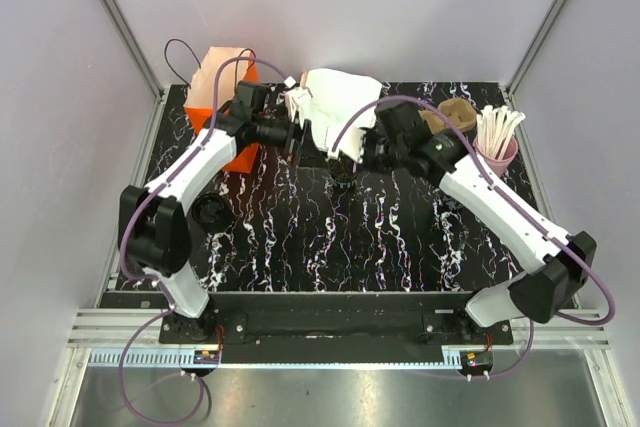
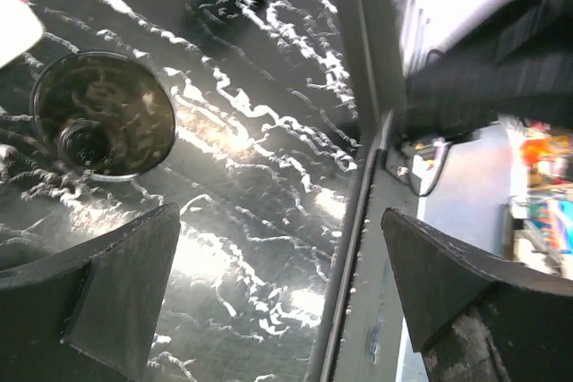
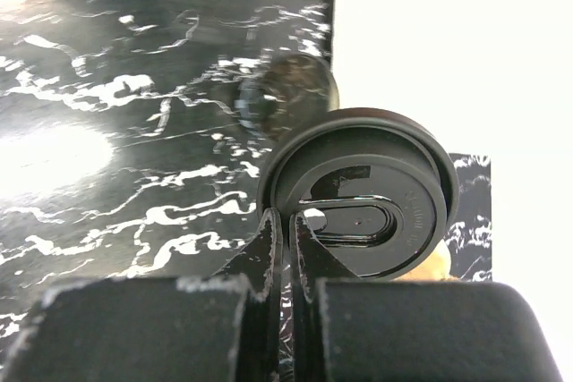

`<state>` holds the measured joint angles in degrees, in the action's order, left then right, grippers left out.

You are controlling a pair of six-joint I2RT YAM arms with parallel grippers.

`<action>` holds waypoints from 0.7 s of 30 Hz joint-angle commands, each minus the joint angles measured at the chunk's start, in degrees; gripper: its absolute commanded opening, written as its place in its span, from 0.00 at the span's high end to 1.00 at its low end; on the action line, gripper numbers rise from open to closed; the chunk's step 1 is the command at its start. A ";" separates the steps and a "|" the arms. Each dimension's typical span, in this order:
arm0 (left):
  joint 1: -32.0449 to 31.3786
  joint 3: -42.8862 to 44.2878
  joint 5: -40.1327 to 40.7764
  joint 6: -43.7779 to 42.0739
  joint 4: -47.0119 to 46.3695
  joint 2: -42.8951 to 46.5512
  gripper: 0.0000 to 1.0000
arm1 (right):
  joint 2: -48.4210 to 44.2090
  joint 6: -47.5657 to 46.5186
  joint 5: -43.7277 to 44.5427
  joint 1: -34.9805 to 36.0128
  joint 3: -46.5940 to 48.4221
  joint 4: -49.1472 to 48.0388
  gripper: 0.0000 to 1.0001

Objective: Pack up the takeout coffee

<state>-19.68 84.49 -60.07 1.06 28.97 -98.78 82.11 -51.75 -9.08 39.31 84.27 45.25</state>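
The takeout coffee point(image 1: 212, 209), a small black cup, stands upright on the marble table near the centre, just in front of the white paper bag. In the left wrist view the takeout coffee point(image 2: 103, 114) shows from above at the left, in the right wrist view point(image 3: 286, 96) blurred in the distance. My left gripper point(image 1: 293, 135) point(image 2: 277, 221) is open and holds nothing, up by the left side of the white paper bag point(image 1: 335, 107). My right gripper point(image 1: 345, 157) point(image 3: 286, 221) is shut on the rim of a flat black lid point(image 3: 376, 194), just in front of the bag.
An orange bag point(image 1: 222, 97) stands at the back left. At the back right are a brown cardboard carrier point(image 1: 455, 115) and a pink cup of white sticks point(image 1: 497, 147). A metal rail point(image 2: 358, 248) runs along the table's edge.
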 commanded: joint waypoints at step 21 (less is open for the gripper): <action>-0.09 -27.18 22.10 -12.04 -18.51 30.84 0.01 | 37.94 0.95 -14.21 -8.55 42.36 30.15 0.98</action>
<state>-19.75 58.48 -40.12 -9.08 15.77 -70.63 116.75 -50.98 -19.57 30.74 119.15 68.01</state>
